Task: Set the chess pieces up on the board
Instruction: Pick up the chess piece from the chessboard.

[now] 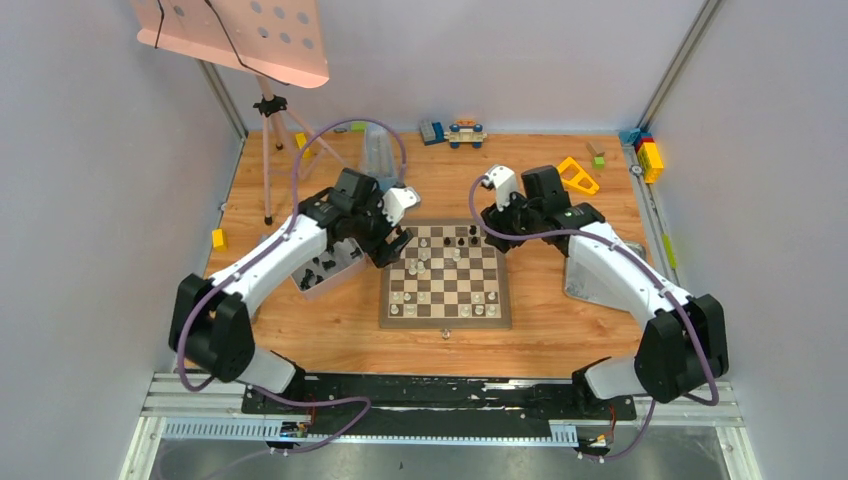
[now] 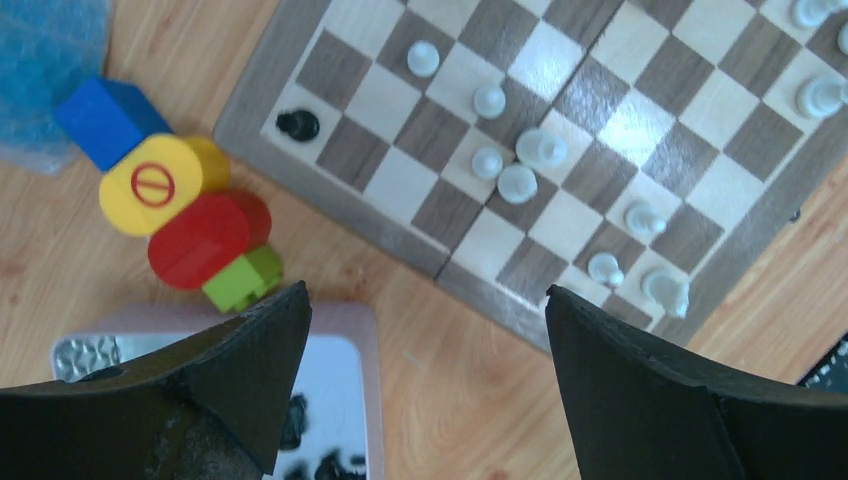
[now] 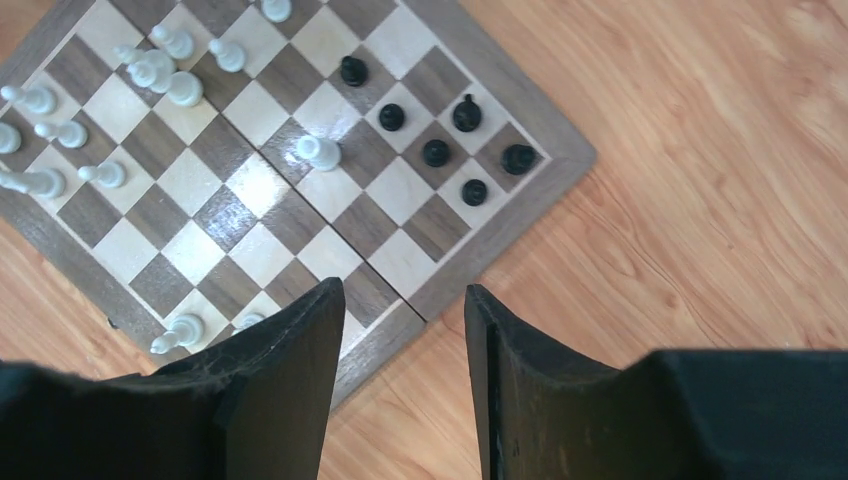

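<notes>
- Though tiny, the chess pieces (image 1: 420, 268) look light, rigid and tippy, so pinch each by its stem; overhead, many stand on the board (image 1: 445, 322), left claw (image 1: 390, 248) and right claw (image 1: 492, 232) at its far corners
- Left wrist: left claw (image 2: 425, 295) gapes wide, empty; white pieces beyond its tips, dark ones in the tray (image 2: 365, 335) beneath
- Right wrist: right claw (image 3: 405, 290) half open, empty, over the board's edge; black pieces ahead
</notes>
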You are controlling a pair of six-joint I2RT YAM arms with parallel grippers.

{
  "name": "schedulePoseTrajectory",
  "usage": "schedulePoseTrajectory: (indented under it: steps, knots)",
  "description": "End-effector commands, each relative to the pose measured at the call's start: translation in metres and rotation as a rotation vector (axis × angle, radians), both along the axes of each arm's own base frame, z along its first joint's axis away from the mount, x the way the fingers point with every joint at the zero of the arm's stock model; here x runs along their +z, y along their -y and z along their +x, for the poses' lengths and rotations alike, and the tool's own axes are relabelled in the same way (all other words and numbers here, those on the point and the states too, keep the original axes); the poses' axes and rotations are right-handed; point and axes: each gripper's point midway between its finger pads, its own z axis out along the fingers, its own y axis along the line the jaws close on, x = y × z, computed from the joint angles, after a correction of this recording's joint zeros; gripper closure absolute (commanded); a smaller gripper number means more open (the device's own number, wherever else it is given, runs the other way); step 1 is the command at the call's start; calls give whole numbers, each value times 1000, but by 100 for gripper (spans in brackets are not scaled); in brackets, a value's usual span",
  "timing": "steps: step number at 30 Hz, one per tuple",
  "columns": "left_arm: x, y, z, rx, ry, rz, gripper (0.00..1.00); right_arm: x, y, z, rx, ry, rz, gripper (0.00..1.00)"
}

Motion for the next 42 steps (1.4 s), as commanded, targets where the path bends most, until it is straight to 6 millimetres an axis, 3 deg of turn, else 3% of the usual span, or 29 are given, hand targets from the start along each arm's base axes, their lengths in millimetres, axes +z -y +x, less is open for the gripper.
schedulePoseTrajectory:
  steps: [1,2,3,6,7,8,9,13,21,29,42]
  knots:
    - [16,36,42,19,80,-33,7,23,9,10,-53,76,92,53]
    - [4,42,45,13,54,-12,8,24,13,11,-61,77,98,54]
    - [9,49,52,10,63,-15,9,24,18,12,-73,76,104,56]
    - [-9,64,63,8,26,29,15,24,25,12,-87,74,113,59]
    - [-4,69,69,12,34,31,16,24,26,12,-88,75,115,60]
    - [-16,73,69,4,10,51,18,24,27,12,-89,75,118,61]
    - [-13,77,73,3,14,55,20,25,27,12,-86,78,120,61]
    - [-30,87,76,-10,-31,87,28,26,27,11,-82,79,125,64]
    - [-55,98,70,-47,-88,116,41,25,27,8,-74,74,131,67]
    - [-72,99,70,-57,-121,140,47,24,28,8,-73,73,128,70]
    - [-75,103,69,-73,-143,139,64,22,28,7,-72,70,122,73]
